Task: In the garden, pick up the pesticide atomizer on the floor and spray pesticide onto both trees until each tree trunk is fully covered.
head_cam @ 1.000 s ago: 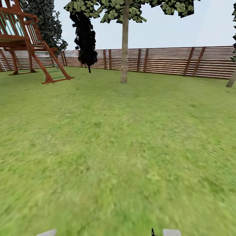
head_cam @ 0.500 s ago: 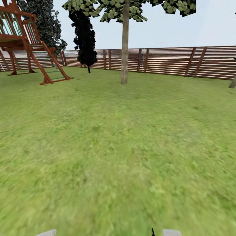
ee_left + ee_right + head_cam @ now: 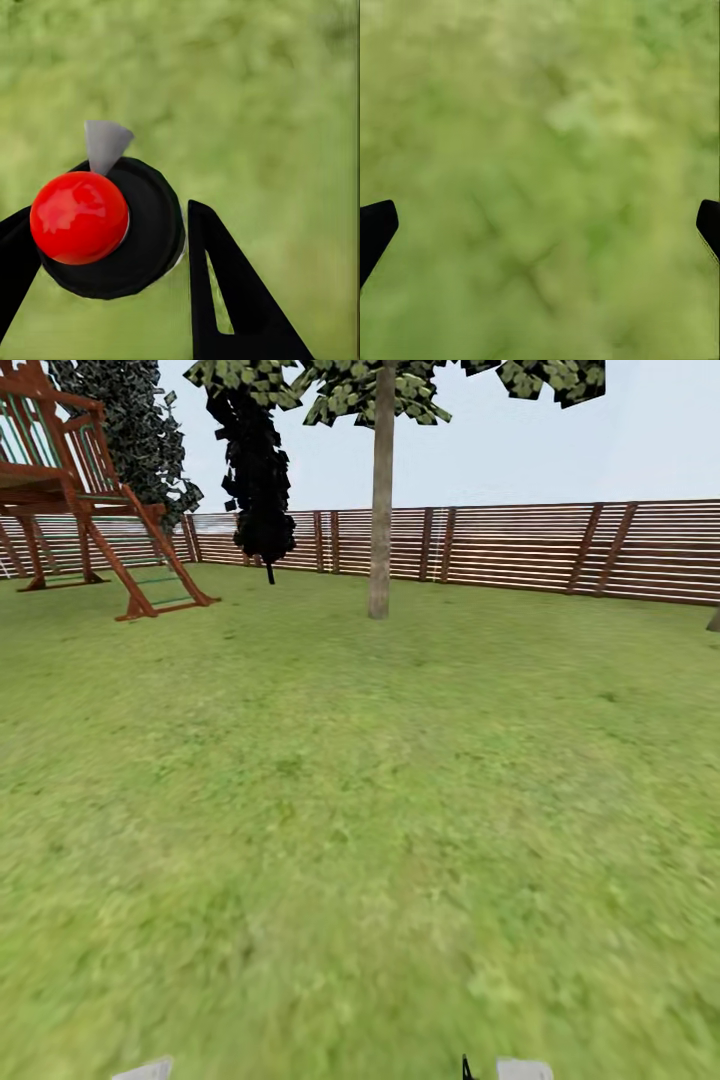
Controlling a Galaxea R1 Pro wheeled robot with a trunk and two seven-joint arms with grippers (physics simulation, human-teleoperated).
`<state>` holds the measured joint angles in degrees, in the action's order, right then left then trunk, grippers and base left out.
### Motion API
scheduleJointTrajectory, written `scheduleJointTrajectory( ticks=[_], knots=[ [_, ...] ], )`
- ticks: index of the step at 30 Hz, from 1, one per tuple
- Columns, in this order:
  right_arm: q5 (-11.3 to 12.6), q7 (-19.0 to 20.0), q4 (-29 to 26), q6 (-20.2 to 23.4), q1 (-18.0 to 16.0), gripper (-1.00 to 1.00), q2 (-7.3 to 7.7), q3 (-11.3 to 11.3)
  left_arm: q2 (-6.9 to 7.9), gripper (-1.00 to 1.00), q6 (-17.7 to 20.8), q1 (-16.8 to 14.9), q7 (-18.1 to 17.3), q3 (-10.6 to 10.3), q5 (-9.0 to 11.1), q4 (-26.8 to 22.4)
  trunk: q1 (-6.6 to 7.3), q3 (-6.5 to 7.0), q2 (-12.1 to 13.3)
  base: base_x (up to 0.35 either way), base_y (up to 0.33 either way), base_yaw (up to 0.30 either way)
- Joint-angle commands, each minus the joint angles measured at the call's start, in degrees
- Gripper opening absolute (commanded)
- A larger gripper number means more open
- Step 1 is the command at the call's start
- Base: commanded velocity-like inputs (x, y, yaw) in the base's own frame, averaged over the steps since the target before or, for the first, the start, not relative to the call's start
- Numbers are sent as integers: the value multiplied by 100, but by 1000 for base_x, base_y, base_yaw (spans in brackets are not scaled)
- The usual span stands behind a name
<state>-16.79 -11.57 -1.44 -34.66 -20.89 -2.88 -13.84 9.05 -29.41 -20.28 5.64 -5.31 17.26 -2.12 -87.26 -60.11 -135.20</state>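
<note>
One tree trunk [image 3: 379, 510] ahead; left gripper [image 3: 105, 247] grips atomizer [image 3: 112, 232].

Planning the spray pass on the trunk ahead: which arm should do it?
Left. Its gripper is shut on the pesticide atomizer, red knob and grey nozzle showing between the fingers. The right gripper is open over bare lawn. The tree trunk stands far ahead, so driving closer likely comes first.
</note>
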Motion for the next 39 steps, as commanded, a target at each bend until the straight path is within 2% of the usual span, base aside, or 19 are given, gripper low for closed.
scheduleJointTrajectory(
  ticks=[1, 39],
  knots=[
    [-61, -38, 4, -12, -3, 100, -2, -31, 0, -100, -13, -2, 34, -49, 21, 1, -3, -5, -2, 340, 0, 0],
    [-61, -38, 4, -6, -3, 100, -2, -31, 0, -100, -13, 1, 33, -49, 22, 1, -3, -5, -2, 340, 0, 0]
  ],
)
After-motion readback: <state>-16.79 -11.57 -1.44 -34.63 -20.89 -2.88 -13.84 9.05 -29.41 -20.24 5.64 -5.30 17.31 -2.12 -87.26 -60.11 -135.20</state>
